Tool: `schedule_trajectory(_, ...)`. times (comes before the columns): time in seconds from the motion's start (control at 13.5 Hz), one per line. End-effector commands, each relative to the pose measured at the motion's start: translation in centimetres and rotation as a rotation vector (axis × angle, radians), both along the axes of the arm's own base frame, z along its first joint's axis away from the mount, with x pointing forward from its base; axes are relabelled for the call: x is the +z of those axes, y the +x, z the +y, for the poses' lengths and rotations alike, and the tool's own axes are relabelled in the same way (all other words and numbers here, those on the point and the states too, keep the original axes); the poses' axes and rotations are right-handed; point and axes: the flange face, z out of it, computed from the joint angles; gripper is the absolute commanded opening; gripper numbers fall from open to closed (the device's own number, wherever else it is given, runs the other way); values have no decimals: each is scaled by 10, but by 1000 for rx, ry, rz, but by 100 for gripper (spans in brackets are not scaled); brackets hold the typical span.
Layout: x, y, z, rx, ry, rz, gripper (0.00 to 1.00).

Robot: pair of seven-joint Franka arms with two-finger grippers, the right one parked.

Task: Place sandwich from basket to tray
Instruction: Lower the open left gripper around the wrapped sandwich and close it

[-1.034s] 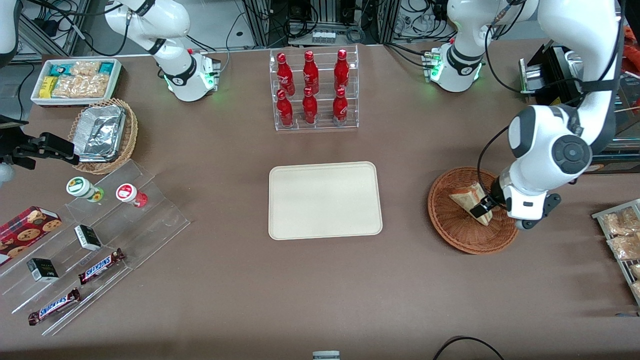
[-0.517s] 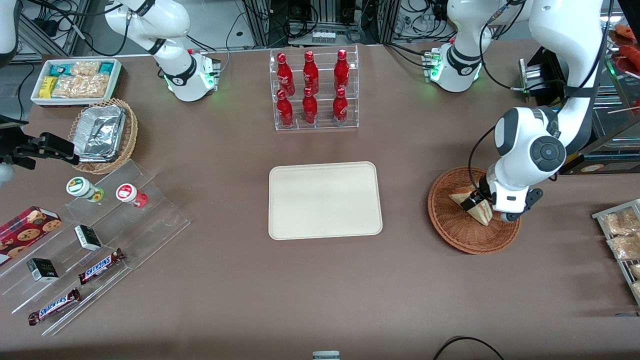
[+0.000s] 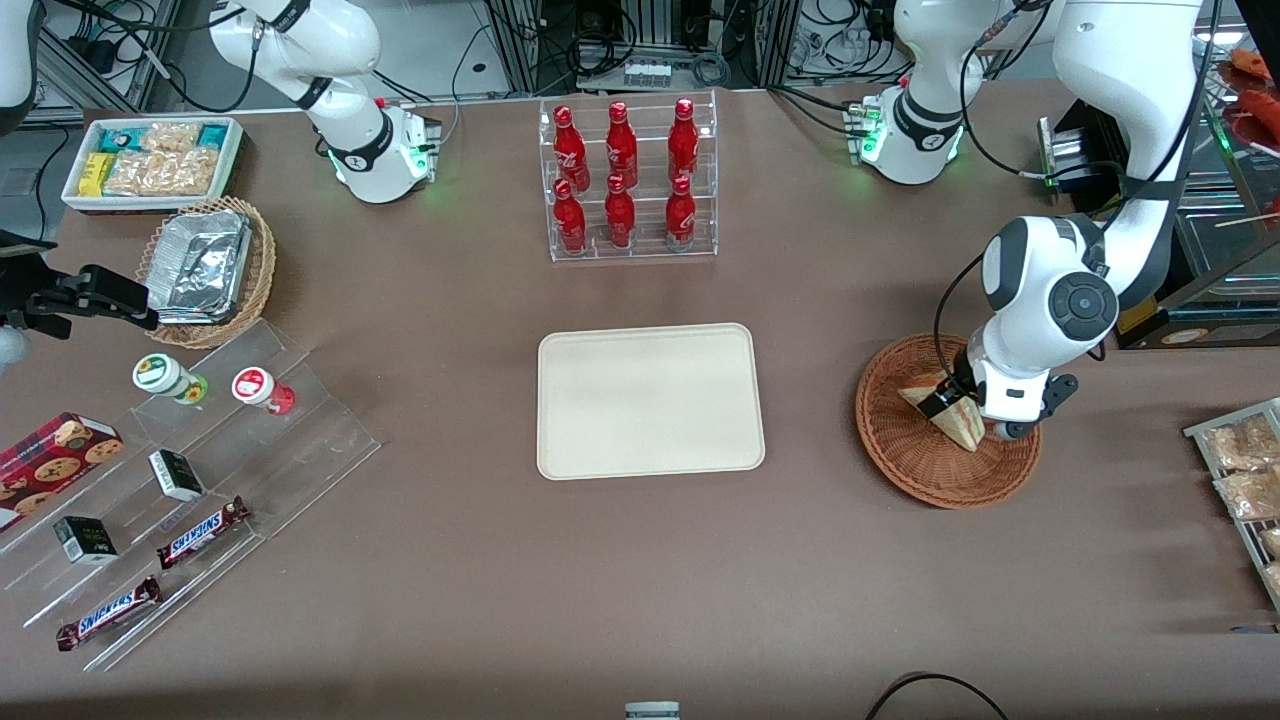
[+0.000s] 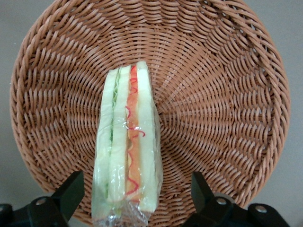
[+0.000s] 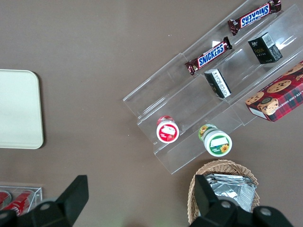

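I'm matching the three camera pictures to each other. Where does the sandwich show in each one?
Front view: the sandwich stands in the basket, with the gripper open above it.
Left wrist view: the sandwich stands on edge on the basket's weave.
Right wrist view: not in it.
Shared landmark: the basket.
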Motion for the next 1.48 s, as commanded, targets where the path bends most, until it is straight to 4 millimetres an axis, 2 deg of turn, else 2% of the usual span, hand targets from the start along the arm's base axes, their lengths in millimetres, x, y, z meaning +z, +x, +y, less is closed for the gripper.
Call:
schedule_trajectory(0.0, -12, 1, 3, 12, 12, -14, 98)
schedule_trajectory(0.07, -14, 1, 3, 11, 13, -11, 85)
schedule_trajectory(0.15, -14, 0, 3, 11, 13, -9, 66)
schedule_trajectory(0.3, -16, -3, 3, 13, 14, 0, 35)
schedule_trajectory(0.44, -15, -5, 3, 13, 15, 7, 10)
schedule_trajectory(0.52, -11, -5, 3, 12, 18, 16, 2)
schedule_trajectory(0.74, 24, -1, 3, -3, 28, 48, 0)
schedule_trajectory(1.03, 92, 28, -7, -12, 37, 101, 0)
schedule_trajectory(1.18, 116, 37, -24, -83, 26, 95, 0)
schedule_trajectory(1.4, 131, 40, -58, -237, -3, 77, 0)
